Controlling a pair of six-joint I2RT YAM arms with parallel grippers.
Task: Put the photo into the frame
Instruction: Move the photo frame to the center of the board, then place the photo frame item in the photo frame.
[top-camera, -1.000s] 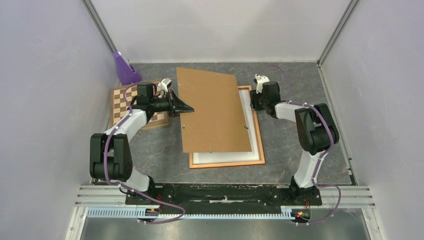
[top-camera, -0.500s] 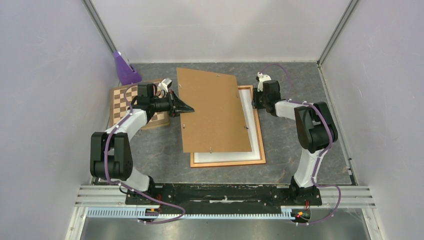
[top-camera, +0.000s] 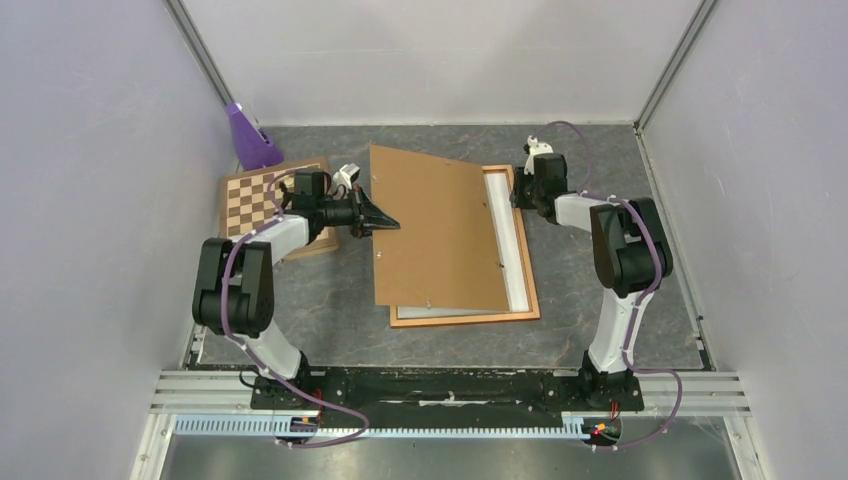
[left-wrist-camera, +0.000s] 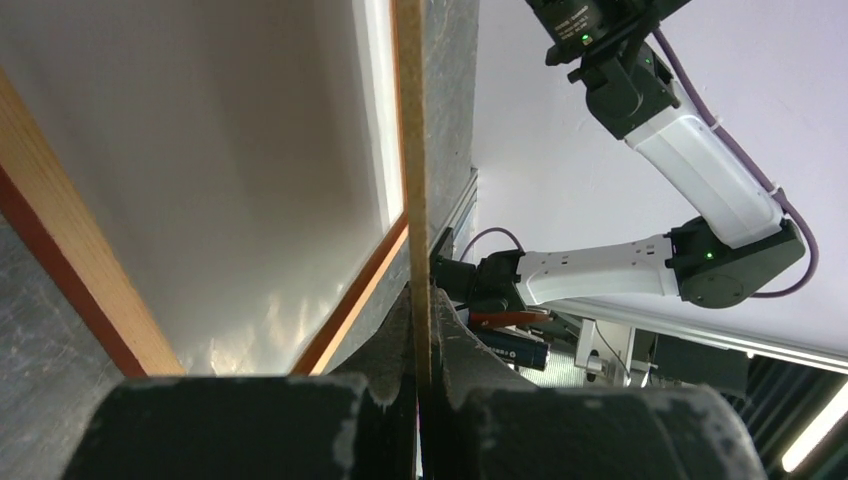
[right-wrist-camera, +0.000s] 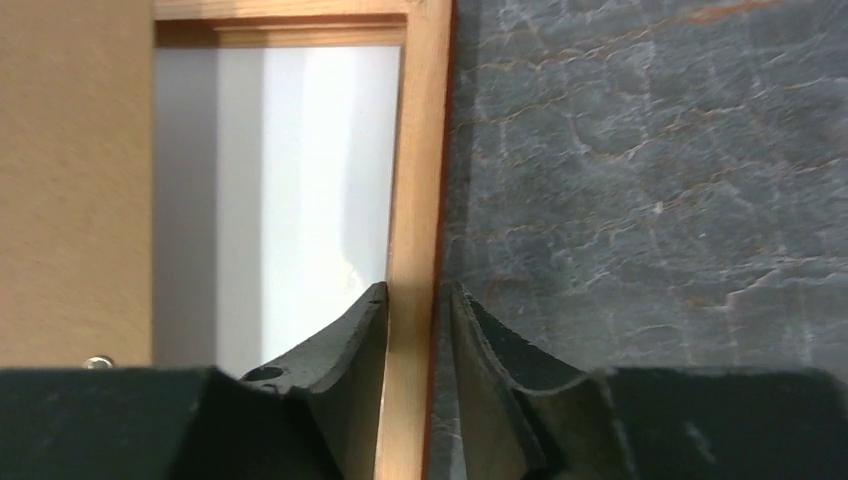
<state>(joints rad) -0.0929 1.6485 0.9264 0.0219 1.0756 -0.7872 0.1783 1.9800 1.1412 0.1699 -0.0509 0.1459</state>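
Left gripper: clamped on the edge of the hardboard backing panel, left of the frame. Right gripper: jaws astride the frame's right rail; firm grip not determinable. Photo: white side up inside the frame, mostly hidden under the skewed panel. Grey stone-patterned table beneath the frame; pale walls around. Chessboard left of the frame, partly hidden by the left arm.

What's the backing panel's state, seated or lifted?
Lifted: left claw grips the backing panel by its edge; left wrist view shows a gap above the frame.
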